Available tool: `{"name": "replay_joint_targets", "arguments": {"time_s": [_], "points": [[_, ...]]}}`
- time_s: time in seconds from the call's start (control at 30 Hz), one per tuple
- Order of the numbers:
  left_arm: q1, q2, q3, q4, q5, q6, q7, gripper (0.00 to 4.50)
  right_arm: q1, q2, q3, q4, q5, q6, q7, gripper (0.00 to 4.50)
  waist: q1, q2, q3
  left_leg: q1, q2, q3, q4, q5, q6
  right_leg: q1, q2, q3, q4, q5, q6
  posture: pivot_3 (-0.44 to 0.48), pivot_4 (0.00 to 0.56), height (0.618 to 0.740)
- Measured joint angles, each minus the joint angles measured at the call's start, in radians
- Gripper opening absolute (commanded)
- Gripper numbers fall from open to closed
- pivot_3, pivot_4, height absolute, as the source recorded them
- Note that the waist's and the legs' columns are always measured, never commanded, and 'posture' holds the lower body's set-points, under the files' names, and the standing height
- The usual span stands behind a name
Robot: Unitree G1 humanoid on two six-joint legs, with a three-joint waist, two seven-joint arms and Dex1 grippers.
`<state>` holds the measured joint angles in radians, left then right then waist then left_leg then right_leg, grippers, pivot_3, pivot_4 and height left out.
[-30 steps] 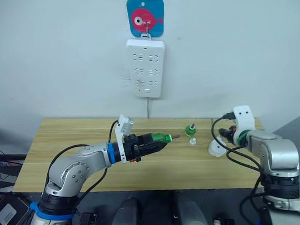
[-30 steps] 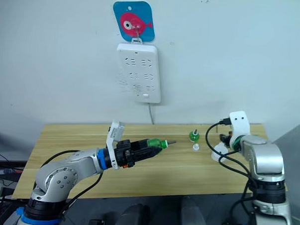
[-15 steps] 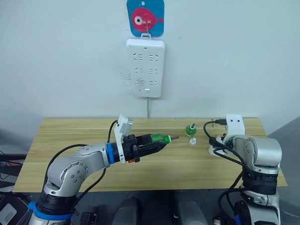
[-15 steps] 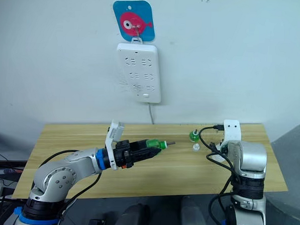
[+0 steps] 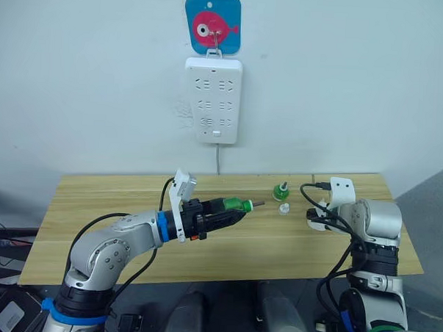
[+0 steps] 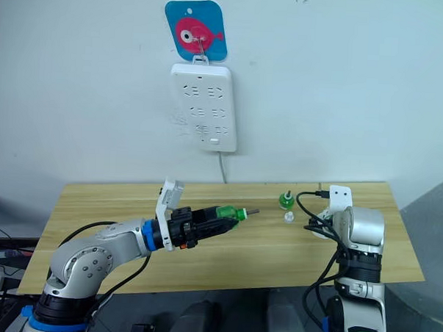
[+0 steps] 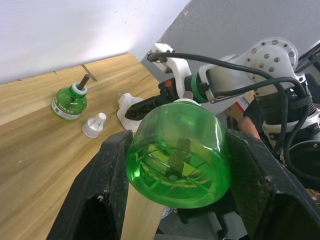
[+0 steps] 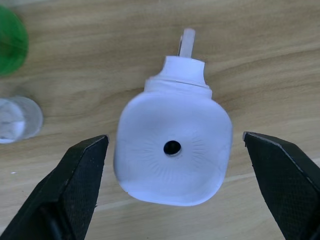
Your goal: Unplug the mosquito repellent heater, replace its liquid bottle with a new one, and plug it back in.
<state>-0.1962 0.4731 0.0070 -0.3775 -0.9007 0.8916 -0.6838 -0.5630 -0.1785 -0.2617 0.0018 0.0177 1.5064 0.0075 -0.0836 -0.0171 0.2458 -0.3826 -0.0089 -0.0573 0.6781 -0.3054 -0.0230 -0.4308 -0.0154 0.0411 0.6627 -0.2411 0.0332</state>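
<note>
Your left end effector (image 7: 175, 200): clamped on green bottle (image 7: 177, 157). Your right end effector (image 8: 175, 190): spread wide over heater (image 8: 173, 150), lying on table (image 8: 270, 60).

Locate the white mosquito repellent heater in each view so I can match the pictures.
Left eye view: mosquito repellent heater lies on the table's far right, at the right gripper.
Right eye view: on the table, right of the small clear cap, mostly behind the right arm.
Left wrist view: past the held green bottle, beside the cap.
Right wrist view: centre, between open fingers, vent hole up.
Shared landmark: the clear cap.
</note>
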Motion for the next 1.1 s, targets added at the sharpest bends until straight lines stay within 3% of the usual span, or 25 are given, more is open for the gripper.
{"name": "replay_joint_targets", "arguments": {"time_s": [0.17,0.27,0.37,0.57,0.83,1.0,1.1], "points": [[0.0,-0.002,0.0,0.0,0.0,0.0,0.0,2.44,-0.001,-0.003,0.0,0.049,0.001,-0.041,-0.009,4.5,0.0,0.0,0.0,0.0,0.0,0.0,0.0,0.0,0.0,0.0,0.0,0.0,0.0,0.0,0.0,-0.088,0.26,0.73],[0.001,-0.004,0.0,0.0,0.0,0.0,0.0,2.44,-0.001,-0.006,0.0,0.071,0.003,-0.062,-0.009,3.89,0.0,0.0,0.0,0.0,0.0,0.0,0.0,0.0,0.0,0.0,0.0,0.0,0.0,0.0,0.0,-0.088,0.26,0.73],[0.002,-0.006,-0.001,0.0,0.001,0.0,0.0,2.44,-0.006,-0.01,0.001,0.08,0.006,-0.08,-0.009,2.97,0.0,0.0,0.0,0.0,0.0,0.0,0.0,0.0,0.0,0.0,0.0,0.0,0.0,0.0,0.0,-0.088,0.26,0.73],[0.006,-0.006,-0.001,0.0,0.002,0.0,-0.002,2.44,0.006,-0.014,0.002,0.061,0.01,-0.071,-0.003,2.96,0.0,0.0,0.0,0.0,0.0,0.0,0.0,0.0,0.0,0.0,0.0,0.0,0.0,0.0,0.0,-0.089,0.254,0.73],[0.0,0.005,-0.001,0.006,0.005,-0.002,-0.021,2.44,0.11,-0.166,-0.009,-0.346,0.151,0.074,0.18,2.96,0.001,0.001,0.0,-0.003,0.0,0.0,0.0,0.0,0.0,-0.004,0.0,0.0,0.0,0.0,0.0,-0.114,0.221,0.73],[-0.043,0.033,0.005,0.057,0.001,0.0,-0.063,2.44,0.153,-0.186,-0.178,-0.614,0.346,0.098,0.381,2.96,-0.001,0.002,0.0,-0.003,0.001,0.001,0.0,0.0,0.0,-0.004,0.002,-0.001,0.0,0.0,0.0,-0.149,0.195,0.73],[-0.076,0.048,0.019,0.091,-0.018,0.023,-0.094,2.44,0.157,-0.122,-0.309,-0.708,0.456,0.051,0.474,2.96,-0.003,0.001,-0.002,-0.003,0.001,0.003,0.0,0.0,0.0,-0.004,0.003,-0.001,0.001,0.0,0.0,-0.16,0.183,0.73]]}}
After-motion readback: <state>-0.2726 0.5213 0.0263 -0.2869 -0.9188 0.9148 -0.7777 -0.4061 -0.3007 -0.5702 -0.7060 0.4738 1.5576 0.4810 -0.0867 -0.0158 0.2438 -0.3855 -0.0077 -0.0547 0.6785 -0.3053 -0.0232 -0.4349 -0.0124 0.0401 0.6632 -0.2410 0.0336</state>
